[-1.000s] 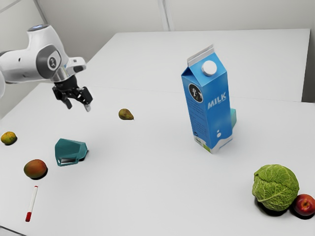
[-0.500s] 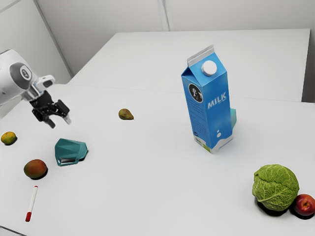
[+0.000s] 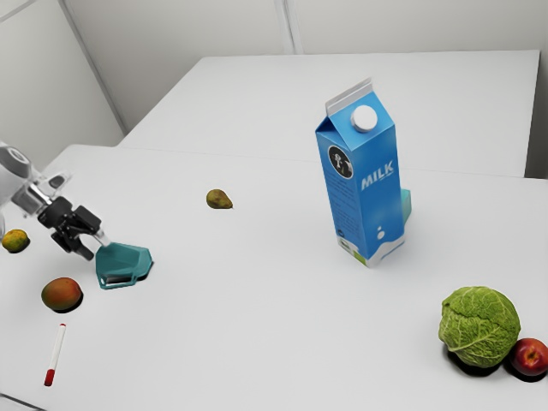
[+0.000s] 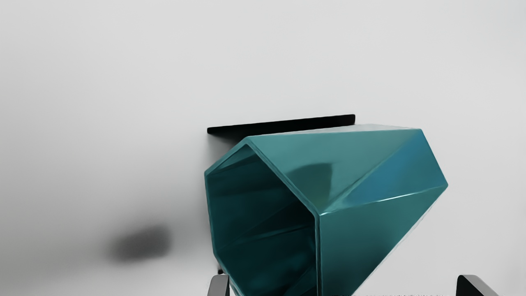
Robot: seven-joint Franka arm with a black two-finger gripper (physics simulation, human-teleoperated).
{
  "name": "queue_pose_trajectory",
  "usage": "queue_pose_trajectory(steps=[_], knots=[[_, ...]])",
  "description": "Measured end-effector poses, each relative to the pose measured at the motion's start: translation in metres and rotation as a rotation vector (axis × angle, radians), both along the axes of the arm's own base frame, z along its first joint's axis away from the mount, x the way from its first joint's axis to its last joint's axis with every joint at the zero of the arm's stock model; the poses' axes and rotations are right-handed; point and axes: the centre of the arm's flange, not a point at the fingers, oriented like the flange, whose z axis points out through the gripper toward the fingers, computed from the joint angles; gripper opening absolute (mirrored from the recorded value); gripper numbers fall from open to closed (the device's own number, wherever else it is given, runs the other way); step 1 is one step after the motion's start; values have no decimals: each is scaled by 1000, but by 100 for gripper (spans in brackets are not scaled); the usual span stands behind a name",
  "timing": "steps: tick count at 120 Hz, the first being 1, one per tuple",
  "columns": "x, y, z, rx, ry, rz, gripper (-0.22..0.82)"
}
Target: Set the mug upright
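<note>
White tabletop: faceted teal mug lies on its side, toward the edge at the exterior view's left. Gripper spread; lower, nearer mug than in earlier frame. Mug unmoved.

I work in a plain indoor room that looks most like a lab or test space. Pale grey, flat-panelled walls with a straight upright seam stand behind my broad, smooth white counter, and my own white robot arm reaches over it. The tall blue cardboard milk carton and round, leafy green cabbage hint at a kitchen, but I can't settle which.
</note>
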Motion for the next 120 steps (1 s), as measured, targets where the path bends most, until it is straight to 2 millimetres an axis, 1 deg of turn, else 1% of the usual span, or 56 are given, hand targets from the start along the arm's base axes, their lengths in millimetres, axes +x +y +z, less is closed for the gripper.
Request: queue_pose_trajectory(steps=[4, 13, 24, 39, 44, 56, 70, 88, 103, 120], knots=[[-1, 0, -2, -18, -9, -3, 60], [-4, 2, -14, -62, -19, -1, 60], [-3, 0, -24, -118, -46, 5, 60], [0, -3, -31, -179, -92, 24, 60], [1, -4, -32, -190, -104, 27, 59], [2, -5, -32, -209, -128, 29, 48], [1, -6, -33, -226, -148, 29, 32], [0, -4, -30, -236, -169, 25, 15], [0, -6, -26, -252, -186, 17, 0], [2, -12, -23, -282, -202, 5, -9]])
